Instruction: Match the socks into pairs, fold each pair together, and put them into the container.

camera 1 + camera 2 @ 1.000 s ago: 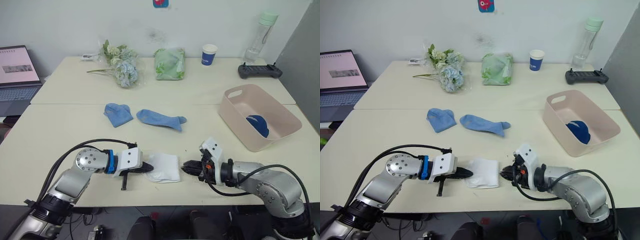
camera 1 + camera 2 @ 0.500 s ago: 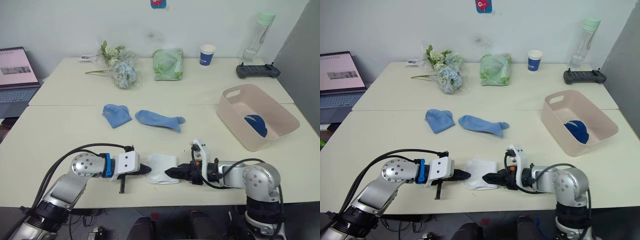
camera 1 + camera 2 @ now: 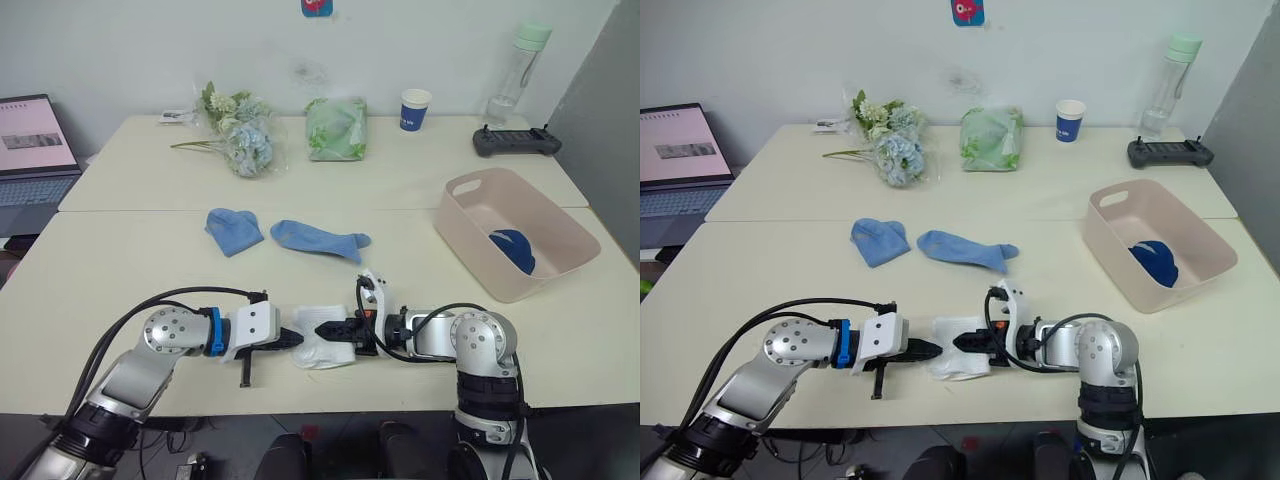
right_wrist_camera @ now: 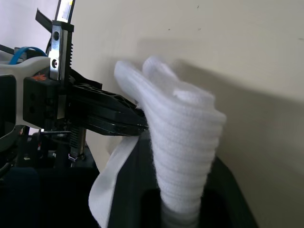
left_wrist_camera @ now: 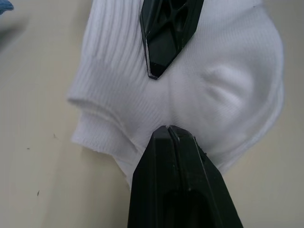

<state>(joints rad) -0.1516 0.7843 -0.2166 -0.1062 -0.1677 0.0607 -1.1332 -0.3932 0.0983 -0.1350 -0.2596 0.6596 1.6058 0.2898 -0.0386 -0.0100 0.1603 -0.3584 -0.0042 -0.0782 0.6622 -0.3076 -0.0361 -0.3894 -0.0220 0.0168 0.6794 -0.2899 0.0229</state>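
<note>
- Since a second ago your right gripper (image 3: pixel 322 328) has slid across the desk (image 3: pixel 120 270) onto the white socks (image 3: pixel 325 347); its jaws are clamped on a raised fold of them.
- Container (image 3: pixel 560 232): well apart, far right, something blue already inside.
- Two light blue socks (image 3: pixel 318 240) lie unpaired beyond.
- Left gripper (image 3: pixel 296 339): jaws closed, tip pressing the white pair's near edge. Keep it pinning while you carry the fold over, edges aligned.
</note>
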